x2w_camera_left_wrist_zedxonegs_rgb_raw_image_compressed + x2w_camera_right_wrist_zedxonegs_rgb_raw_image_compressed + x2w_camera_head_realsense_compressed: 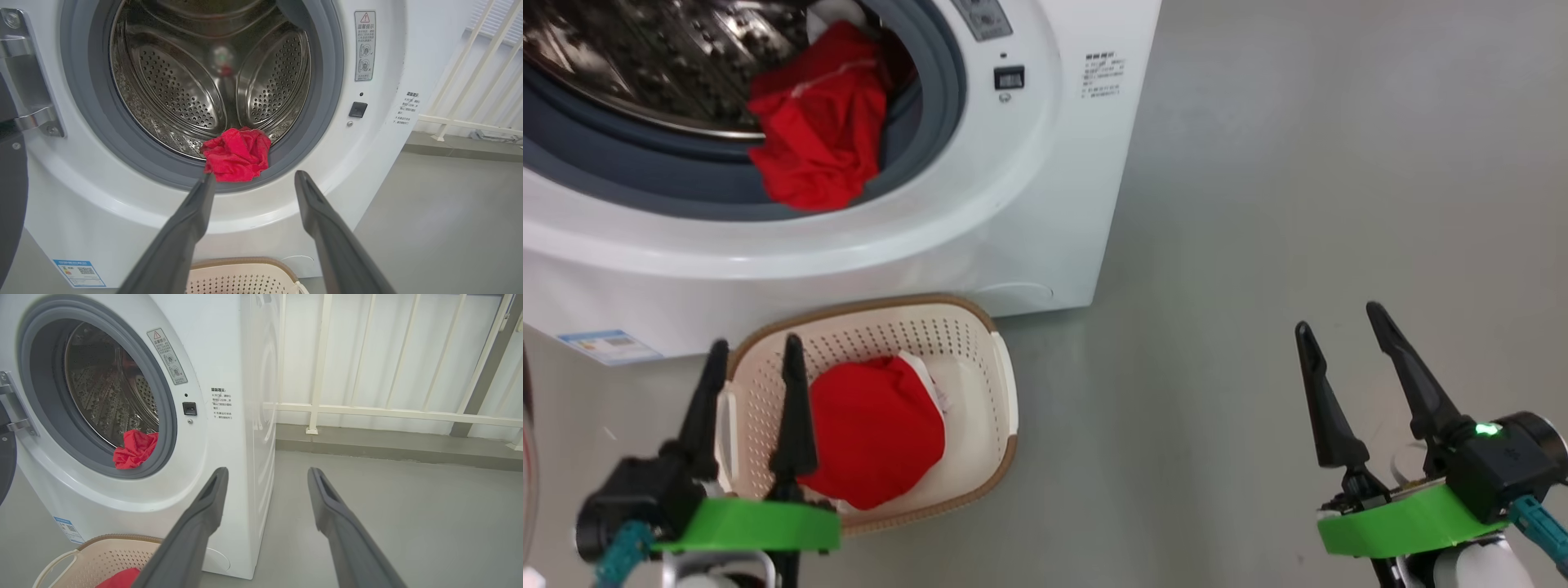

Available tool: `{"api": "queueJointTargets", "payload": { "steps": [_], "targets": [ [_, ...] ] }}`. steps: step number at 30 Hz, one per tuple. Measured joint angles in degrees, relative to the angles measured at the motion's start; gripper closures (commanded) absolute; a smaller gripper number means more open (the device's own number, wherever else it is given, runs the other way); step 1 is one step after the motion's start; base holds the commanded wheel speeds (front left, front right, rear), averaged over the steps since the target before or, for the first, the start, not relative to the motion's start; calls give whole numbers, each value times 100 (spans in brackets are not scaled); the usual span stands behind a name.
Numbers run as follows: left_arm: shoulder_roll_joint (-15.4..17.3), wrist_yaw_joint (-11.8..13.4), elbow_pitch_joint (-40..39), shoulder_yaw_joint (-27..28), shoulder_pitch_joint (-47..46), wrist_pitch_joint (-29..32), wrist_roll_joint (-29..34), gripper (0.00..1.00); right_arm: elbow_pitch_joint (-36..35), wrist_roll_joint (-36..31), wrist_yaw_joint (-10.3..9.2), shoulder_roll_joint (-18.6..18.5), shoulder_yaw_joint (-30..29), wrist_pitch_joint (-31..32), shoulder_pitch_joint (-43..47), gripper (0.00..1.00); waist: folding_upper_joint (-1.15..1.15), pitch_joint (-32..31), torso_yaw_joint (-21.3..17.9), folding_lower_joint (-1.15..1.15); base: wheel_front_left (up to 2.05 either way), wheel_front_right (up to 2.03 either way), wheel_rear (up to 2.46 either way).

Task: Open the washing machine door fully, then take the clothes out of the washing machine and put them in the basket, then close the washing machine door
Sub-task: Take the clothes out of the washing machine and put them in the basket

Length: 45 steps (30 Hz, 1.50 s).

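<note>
**Little legible print, all on the washing machine**

On the white front of the washing machine (102, 212), at 2 o'clock from the drum opening, a grey warning sticker (365, 45) carries a red triangle with an exclamation mark, the heading 温馨提示 and two round pictograms. At 3 o'clock, on the front's right edge, a printed note (408, 107) opens with the same heading; its small lines are unreadable. At 7 o'clock sits a blue label (79, 272) with a QR code (86, 270), its text too small to read.

In the left wrist view the washing machine door (10, 196) is cut by the left edge, the basket (241, 279) by the bottom; the warning label's heading is readable.
</note>
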Motion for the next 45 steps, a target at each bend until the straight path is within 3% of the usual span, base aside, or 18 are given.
{"api": "queueJointTargets", "payload": {
  "steps": [9, 21, 45],
  "targets": [
    [92, 152, 124, 58, -728, 261, 13, 0, 13, 44, 0, -2, 99, 0, -219, 0, 0, 449, -125, 0, 0, 0, 0],
    [590, 91, 742, 175, -2175, 662, -16, 0, 71, 112, 0, -5, 216, 0, -453, 0, 0, 886, -481, 0, 0, 0, 0],
    [1205, -15, 2039, 453, -4223, 1069, -361, 0, 144, 458, 0, -9, 558, 0, -933, 0, 0, 1778, -877, 0, 0, 0, 0]
  ]
}}
